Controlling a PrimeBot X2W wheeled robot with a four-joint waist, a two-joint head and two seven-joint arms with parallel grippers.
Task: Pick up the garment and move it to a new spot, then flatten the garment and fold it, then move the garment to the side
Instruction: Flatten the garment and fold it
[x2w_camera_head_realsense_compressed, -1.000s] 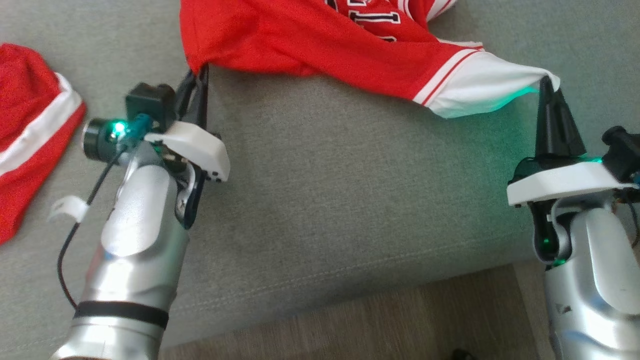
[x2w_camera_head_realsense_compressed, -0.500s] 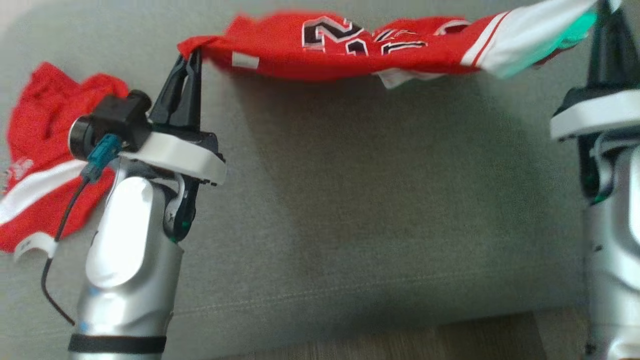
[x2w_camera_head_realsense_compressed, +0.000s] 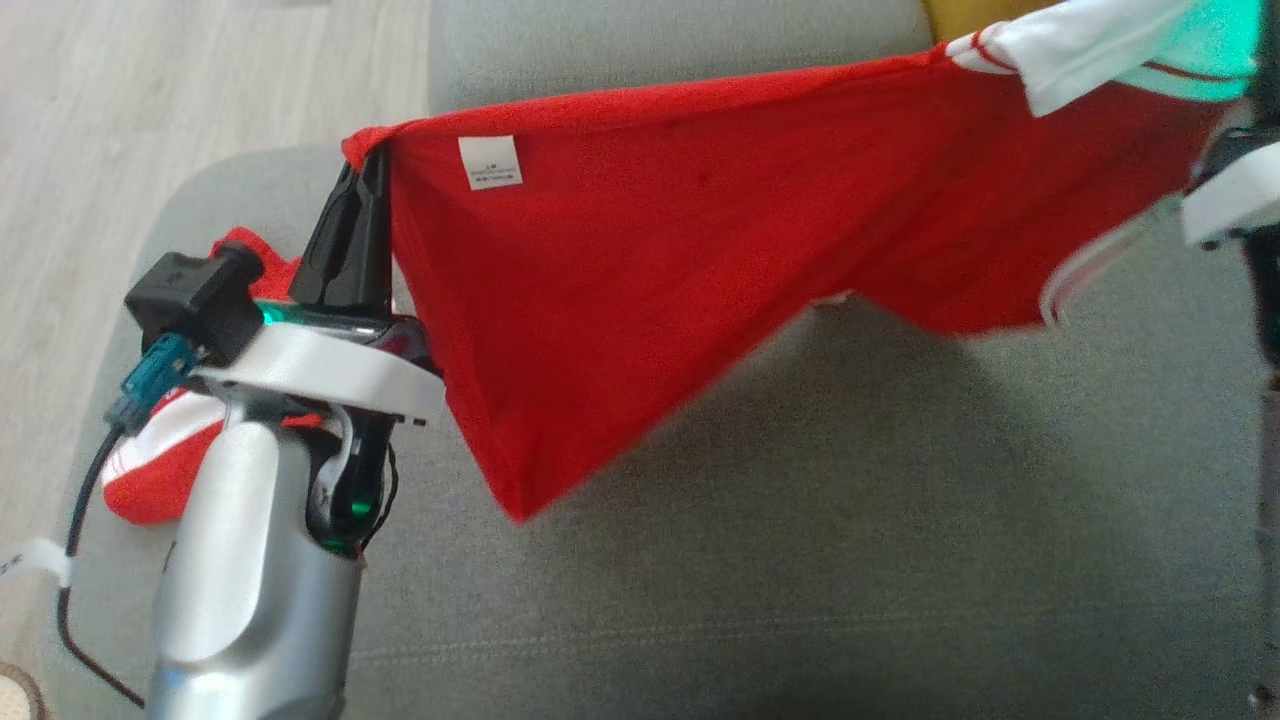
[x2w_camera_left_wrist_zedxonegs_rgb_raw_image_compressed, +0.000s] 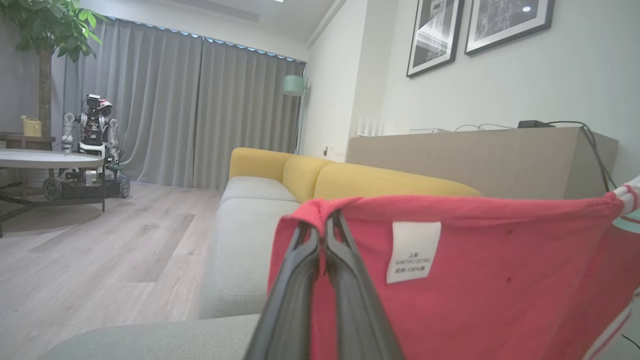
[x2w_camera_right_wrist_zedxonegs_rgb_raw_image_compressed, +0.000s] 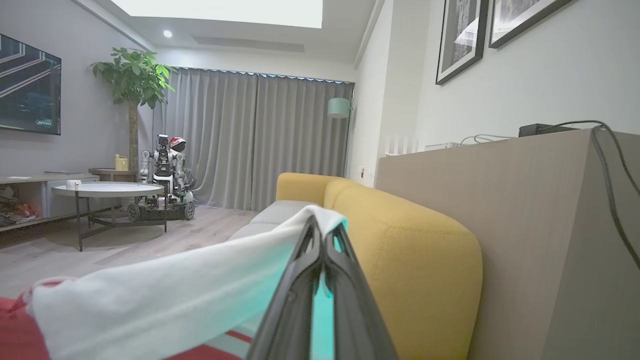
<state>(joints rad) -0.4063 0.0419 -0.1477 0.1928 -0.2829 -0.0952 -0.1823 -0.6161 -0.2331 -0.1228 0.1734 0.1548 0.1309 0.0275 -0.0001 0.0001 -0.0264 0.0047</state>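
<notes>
The garment (x2w_camera_head_realsense_compressed: 700, 260) is a red jersey with a white sleeve (x2w_camera_head_realsense_compressed: 1090, 45) and a small white label (x2w_camera_head_realsense_compressed: 490, 162). It hangs in the air above the grey sofa seat (x2w_camera_head_realsense_compressed: 800, 580), stretched between both grippers, and its lowest corner droops toward the cushion. My left gripper (x2w_camera_head_realsense_compressed: 370, 162) is shut on its red left corner, which the left wrist view shows as cloth pinched at the tips (x2w_camera_left_wrist_zedxonegs_rgb_raw_image_compressed: 325, 217). My right gripper (x2w_camera_right_wrist_zedxonegs_rgb_raw_image_compressed: 320, 222) is shut on the white sleeve end (x2w_camera_right_wrist_zedxonegs_rgb_raw_image_compressed: 200, 290).
Another red and white garment (x2w_camera_head_realsense_compressed: 150, 480) lies on the seat under my left arm. Wooden floor (x2w_camera_head_realsense_compressed: 200, 80) lies to the left. The yellow backrest (x2w_camera_left_wrist_zedxonegs_rgb_raw_image_compressed: 380, 182) and a sideboard (x2w_camera_right_wrist_zedxonegs_rgb_raw_image_compressed: 500, 200) stand beyond. A second robot (x2w_camera_left_wrist_zedxonegs_rgb_raw_image_compressed: 92, 145) waits by a round table (x2w_camera_left_wrist_zedxonegs_rgb_raw_image_compressed: 45, 159).
Both arms have risen and lifted the garment off the cushion, so it now hangs between them. The head camera has tilted up and the whole picture has shifted.
</notes>
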